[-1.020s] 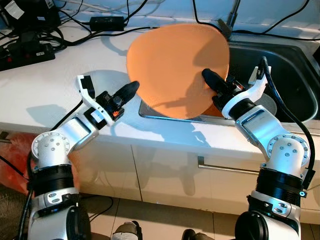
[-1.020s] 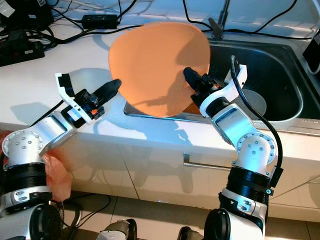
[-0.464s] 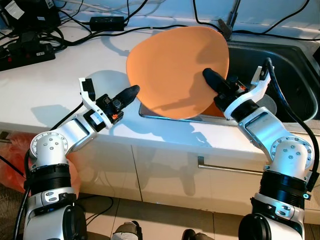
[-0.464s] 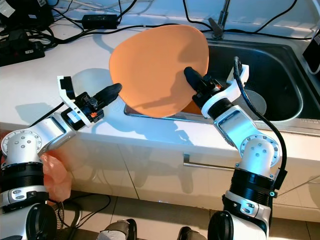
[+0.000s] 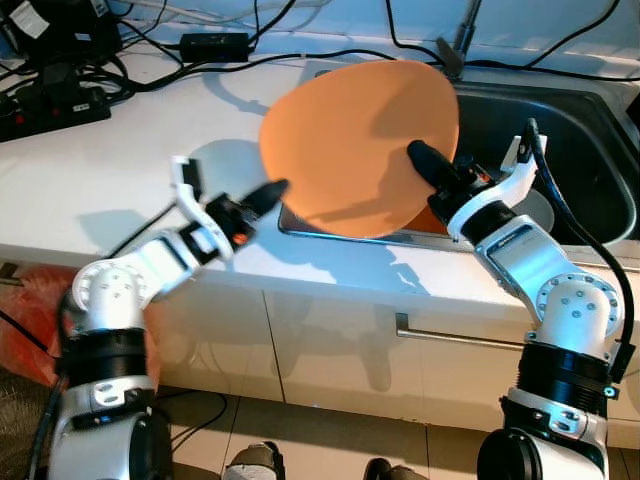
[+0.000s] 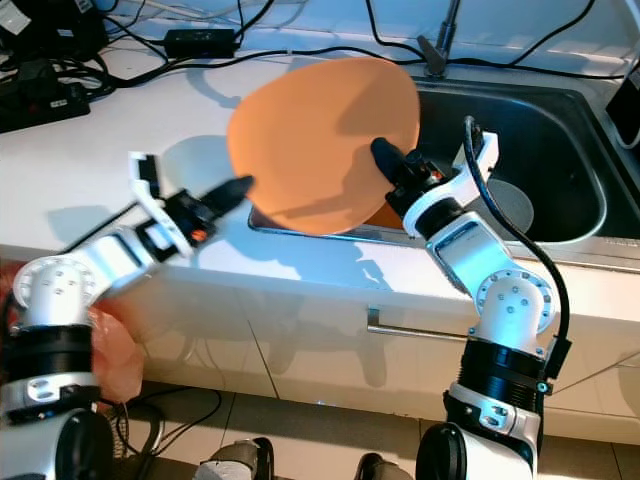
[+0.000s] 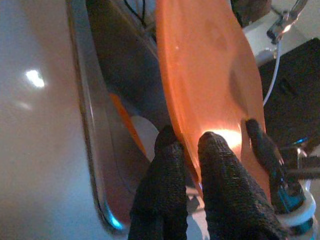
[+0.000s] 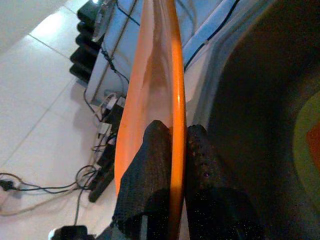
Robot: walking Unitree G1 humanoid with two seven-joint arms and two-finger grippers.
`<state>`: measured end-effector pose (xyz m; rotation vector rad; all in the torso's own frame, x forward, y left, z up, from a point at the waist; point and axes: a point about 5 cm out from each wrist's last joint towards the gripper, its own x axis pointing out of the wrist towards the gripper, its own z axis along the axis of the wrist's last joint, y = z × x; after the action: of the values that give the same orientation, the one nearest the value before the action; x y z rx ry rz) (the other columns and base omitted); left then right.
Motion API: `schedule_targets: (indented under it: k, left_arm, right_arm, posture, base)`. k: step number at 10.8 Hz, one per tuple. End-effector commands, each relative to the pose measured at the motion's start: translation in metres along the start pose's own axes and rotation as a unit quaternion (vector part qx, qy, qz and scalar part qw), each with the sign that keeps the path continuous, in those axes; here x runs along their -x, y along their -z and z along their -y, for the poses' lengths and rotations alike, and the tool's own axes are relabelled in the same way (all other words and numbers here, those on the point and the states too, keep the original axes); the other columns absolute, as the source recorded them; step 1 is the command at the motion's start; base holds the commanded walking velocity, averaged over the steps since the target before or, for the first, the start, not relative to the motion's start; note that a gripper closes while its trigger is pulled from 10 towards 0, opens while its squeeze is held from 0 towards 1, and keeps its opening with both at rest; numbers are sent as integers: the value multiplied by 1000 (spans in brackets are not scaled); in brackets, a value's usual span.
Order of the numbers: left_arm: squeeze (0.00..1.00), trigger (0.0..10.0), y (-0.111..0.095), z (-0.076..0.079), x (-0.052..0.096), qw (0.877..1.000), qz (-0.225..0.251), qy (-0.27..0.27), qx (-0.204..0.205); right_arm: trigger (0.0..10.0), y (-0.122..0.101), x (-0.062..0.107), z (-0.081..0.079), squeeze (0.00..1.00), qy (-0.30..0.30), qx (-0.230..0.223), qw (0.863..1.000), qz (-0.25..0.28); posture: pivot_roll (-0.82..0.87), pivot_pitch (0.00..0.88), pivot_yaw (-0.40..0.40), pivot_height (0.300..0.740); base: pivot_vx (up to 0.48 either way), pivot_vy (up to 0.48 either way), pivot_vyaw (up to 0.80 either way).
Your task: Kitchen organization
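A large orange plate (image 5: 350,140) is held tilted on edge over the counter and the left end of the sink (image 5: 570,120). My right gripper (image 5: 425,160) is shut on its right rim; in the right wrist view the rim (image 8: 176,75) runs between the two black fingers (image 8: 150,165). My left gripper (image 5: 272,190) is at the plate's lower left rim. The left wrist view shows that rim (image 7: 210,75) wedged between the fingers (image 7: 220,165), one on each face, pinching it.
A pale round dish (image 5: 542,205) and something orange (image 5: 436,221) lie in the sink bowl under the plate. Cables and a black power strip (image 5: 55,105) crowd the counter's back left. The faucet (image 5: 462,30) stands behind the plate. An orange bag (image 5: 20,320) lies on the floor at left.
My left gripper has moved down slightly at the plate's lower left rim. The right gripper and plate have hardly shifted.
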<state>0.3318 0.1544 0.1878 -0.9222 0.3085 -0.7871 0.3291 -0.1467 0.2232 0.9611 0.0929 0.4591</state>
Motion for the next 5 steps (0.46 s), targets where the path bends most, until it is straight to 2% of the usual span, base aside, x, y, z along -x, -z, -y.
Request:
schedule_targets:
  k: [1, 2, 4, 5]
  left_arm:
    - [1000, 10000, 1, 18, -7, 998, -17, 56, -18]
    - [1000, 10000, 1, 18, -8, 998, -18, 53, -23]
    - [1000, 10000, -7, 15, -13, 998, 24, 18, -57]
    - [1000, 10000, -7, 15, -18, 993, 32, -16, -117]
  right_arm:
    - [0, 6, -4, 3, 0, 23, 10, 1000, -14]
    - [0, 5, -5, 3, 0, 30, 15, 999, -6]
    - [0, 2, -7, 3, 0, 35, 32, 999, 8]
    - [0, -2, -11, 5, 0, 52, 50, 997, 23]
  posture:
    - [135, 130, 24, 740]
    - [137, 130, 22, 740]
    - [142, 132, 19, 740]
    - [147, 133, 14, 740]
  base:
    - [0, 0, 0]
    - [0, 0, 0]
    - [0, 0, 0]
    - [0, 0, 0]
